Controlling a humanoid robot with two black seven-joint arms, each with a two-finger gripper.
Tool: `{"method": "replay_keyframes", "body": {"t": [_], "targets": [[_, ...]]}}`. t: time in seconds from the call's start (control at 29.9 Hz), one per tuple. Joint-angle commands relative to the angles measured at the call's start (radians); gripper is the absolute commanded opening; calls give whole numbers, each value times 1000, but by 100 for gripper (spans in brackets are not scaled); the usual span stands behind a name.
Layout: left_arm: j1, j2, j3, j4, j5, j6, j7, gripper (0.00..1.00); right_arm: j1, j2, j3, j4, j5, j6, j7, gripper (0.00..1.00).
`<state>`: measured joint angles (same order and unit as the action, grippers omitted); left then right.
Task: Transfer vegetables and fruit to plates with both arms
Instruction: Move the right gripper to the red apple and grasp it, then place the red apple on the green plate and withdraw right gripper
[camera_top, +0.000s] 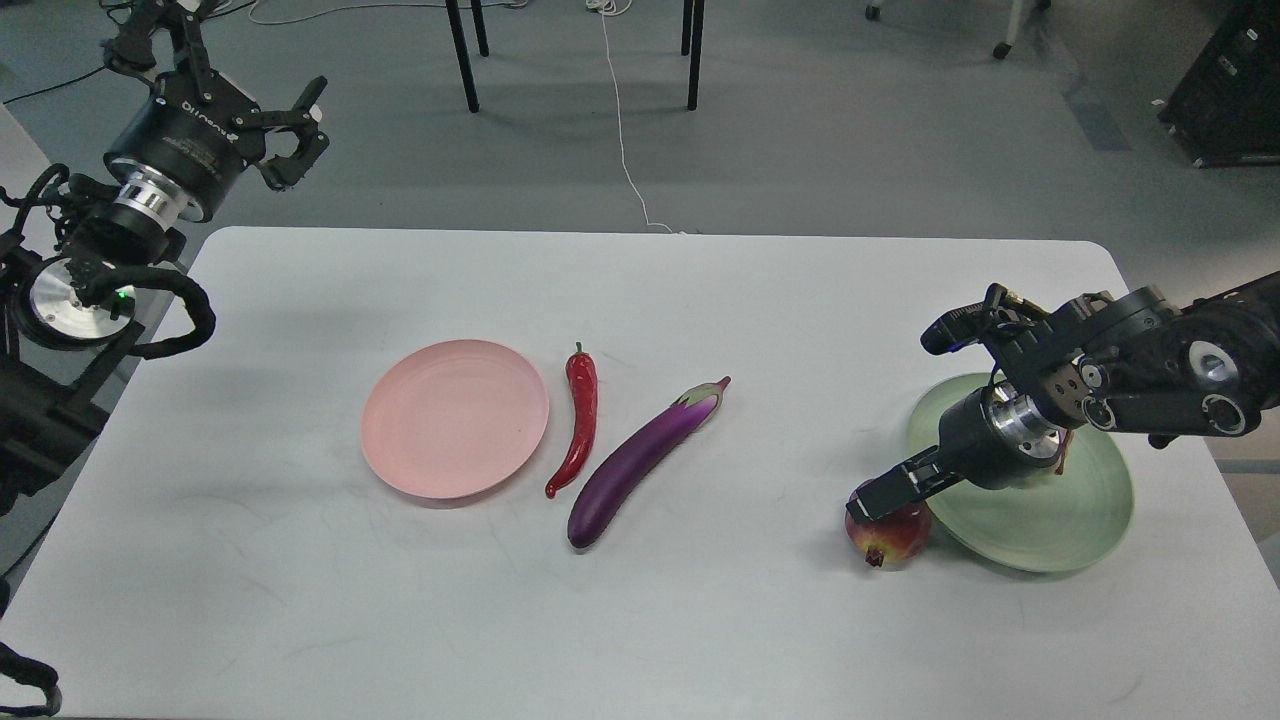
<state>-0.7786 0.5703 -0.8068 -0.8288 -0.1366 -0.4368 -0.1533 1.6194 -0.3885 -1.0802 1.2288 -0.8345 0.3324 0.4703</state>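
The dark red pomegranate (888, 538) lies on the table just left of the pale green plate (1060, 520). My right gripper (876, 497) is down on top of the pomegranate; its fingers look dark and merged, so I cannot tell how they stand. The peach-like fruit is hidden behind my right wrist over the green plate. The red chili pepper (579, 420) and the purple eggplant (640, 462) lie side by side right of the empty salmon pink plate (455, 417). My left gripper (298, 130) is open and empty, held high beyond the table's far left corner.
The white table (640, 620) has rounded corners and its far edge is near the top third of the view. Chair legs (465, 55) and a white cable (625, 150) are on the floor beyond it.
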Motion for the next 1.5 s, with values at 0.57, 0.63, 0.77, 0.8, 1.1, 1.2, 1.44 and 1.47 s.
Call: {"method": "replay_keyframes", "body": {"t": [0.57,0.63,0.77,0.8,1.1,1.2,1.44,1.47], "targets": [[-2,-1,0,0,0,0,1,98,140,-90,-16,-14,-67,-23,2,64],[-2,-3,0,-1,0,0,1,98,139,-119,-32,-15,-102,-23,2,64],[-2,-1,0,-1,0,0,1,98,114,-171,-60,-18,-141,-29,2,65],[-2,-1,0,-1,0,0,1,98,105,-185,-60,-17,-141,-29,2,67],[-7,-9,0,-1,2,-5,8,98,73,-194,-49,-29,-126,-85,-6,92],[-8,-9,1,-1,8,-5,9,98,71,-197,-40,-31,-115,-85,-7,93],[-14,-1,51,-110,193,-5,20,98,36,-302,178,-113,104,-73,-7,96],[-13,2,51,-140,248,-8,17,98,7,-318,215,-127,135,-70,-6,96]]}}
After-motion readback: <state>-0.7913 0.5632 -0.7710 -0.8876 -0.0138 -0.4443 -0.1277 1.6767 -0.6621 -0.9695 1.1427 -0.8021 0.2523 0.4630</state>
